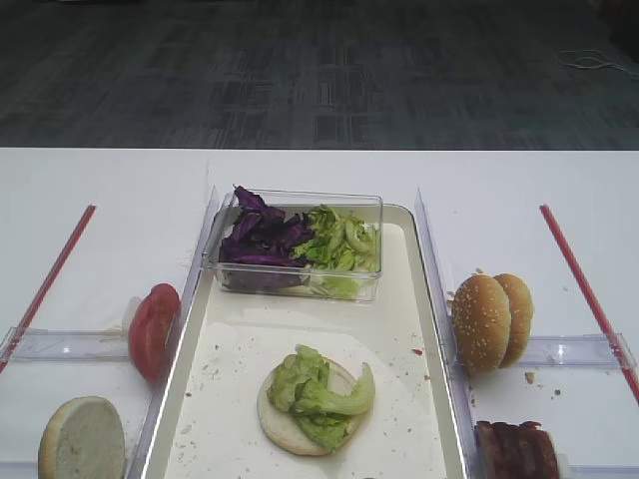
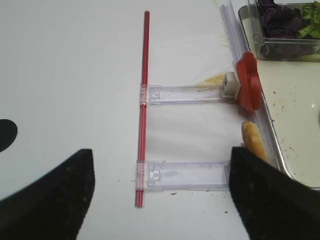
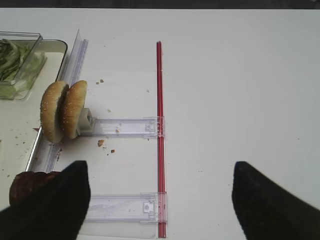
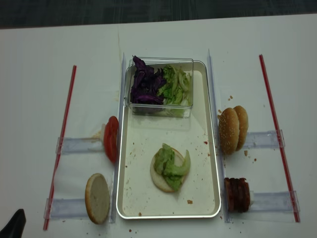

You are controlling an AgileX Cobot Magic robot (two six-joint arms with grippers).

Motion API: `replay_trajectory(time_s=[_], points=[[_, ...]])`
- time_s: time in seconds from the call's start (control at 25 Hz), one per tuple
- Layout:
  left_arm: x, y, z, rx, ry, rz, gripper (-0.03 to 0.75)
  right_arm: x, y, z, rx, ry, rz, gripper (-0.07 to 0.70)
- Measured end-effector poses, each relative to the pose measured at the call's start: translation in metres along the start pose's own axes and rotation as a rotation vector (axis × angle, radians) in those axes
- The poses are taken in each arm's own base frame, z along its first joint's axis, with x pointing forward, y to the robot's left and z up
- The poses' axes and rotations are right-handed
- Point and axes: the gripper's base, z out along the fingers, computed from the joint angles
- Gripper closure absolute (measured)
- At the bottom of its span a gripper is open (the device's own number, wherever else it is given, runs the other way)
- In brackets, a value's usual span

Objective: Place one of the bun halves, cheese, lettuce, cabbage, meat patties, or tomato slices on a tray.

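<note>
On the tray [image 4: 208, 148], a bun half [image 4: 157, 179] lies cut face up with lettuce [image 4: 171, 164] draped over it. Right gripper [image 3: 159, 200] hangs wide open and empty above the table, meat patties [image 4: 238, 194] just left of it in its wrist view. Left gripper [image 2: 160, 195] is also spread, holding nothing. Patties standing on edge look firm but greasy, probably slippery; pinch one across its flat faces. Tomato slices [image 4: 111, 139] would be softer, easily squashed.
</note>
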Motion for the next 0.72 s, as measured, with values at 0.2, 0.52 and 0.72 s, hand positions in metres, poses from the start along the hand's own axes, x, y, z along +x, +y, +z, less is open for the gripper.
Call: replay_trajectory(time_s=[0.2,0.52,0.72], points=[[0.0000,0.0000,0.0000,0.000,0.000,0.000,0.169,0.0000,0.0000,0.0000,0.000,0.000,-0.002,0.020],[0.0000,0.0000,0.0000,-0.001,0.000,0.000,0.169,0.0001,0.0000,0.0000,0.000,0.002,-0.002,0.020],[0.0000,0.0000,0.0000,-0.001,0.000,0.000,0.169,0.0001,0.0000,0.0000,0.000,0.002,-0.002,0.021]])
